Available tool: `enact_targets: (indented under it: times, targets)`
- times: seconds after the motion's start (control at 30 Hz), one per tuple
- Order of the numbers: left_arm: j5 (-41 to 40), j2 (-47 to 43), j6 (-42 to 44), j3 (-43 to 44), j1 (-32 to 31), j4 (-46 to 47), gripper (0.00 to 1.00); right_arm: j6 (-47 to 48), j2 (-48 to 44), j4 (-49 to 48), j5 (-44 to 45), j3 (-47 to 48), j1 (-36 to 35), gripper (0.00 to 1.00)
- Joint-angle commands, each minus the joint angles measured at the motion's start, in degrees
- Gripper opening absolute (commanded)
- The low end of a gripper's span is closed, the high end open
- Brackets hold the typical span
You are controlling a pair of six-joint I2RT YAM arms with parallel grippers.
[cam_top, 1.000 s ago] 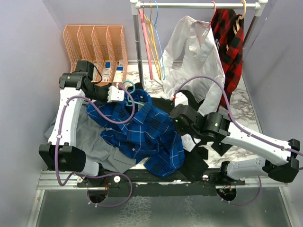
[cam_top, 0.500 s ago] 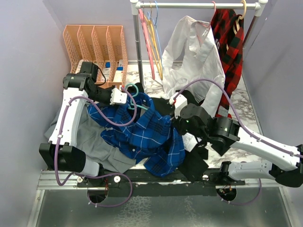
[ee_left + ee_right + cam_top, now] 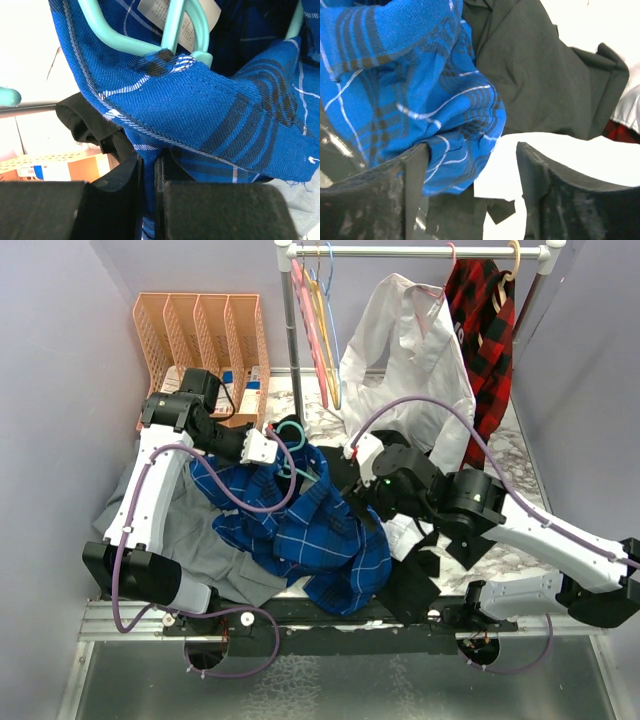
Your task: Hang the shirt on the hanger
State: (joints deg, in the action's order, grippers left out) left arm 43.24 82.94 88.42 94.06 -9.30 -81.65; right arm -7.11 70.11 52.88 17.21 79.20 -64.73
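Your left end effector (image 3: 148, 167) clamped the shirt (image 3: 210, 110) near the hanger (image 3: 172, 25). Right end effector (image 3: 471, 150) gaped, shirt beside it.

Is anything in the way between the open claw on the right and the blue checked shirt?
Nothing visible does. In the right wrist view the shirt bulges right up against the open right gripper. The black cloth lies behind the shirt, not between the two.
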Motion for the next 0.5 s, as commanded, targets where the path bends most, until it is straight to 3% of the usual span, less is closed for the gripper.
enact_targets:
  times: [0.0, 0.07, 0.23, 0.47]
  targets:
    - [-0.99, 0.25, -0.39, 1.61, -0.28, -0.09, 0.00, -2.24, -1.97, 12.08, -3.20, 7.22, -0.20, 0.77]
    - [-1.10, 0.55, -0.36, 2.10, -0.28, -0.09, 0.00, -2.59, -2.89, 12.42, -5.42, 8.60, -0.22, 0.84]
    - [-0.45, 1.07, 0.22, 2.85, -0.28, -0.09, 0.00, -0.44, -4.33, 5.76, -18.46, 7.61, -0.21, 0.86]
    - [0.59, 0.73, -0.45, 2.24, -0.81, -0.16, 0.00, 7.60, -3.29, -3.25, -16.38, 0.71, -0.21, 0.85]
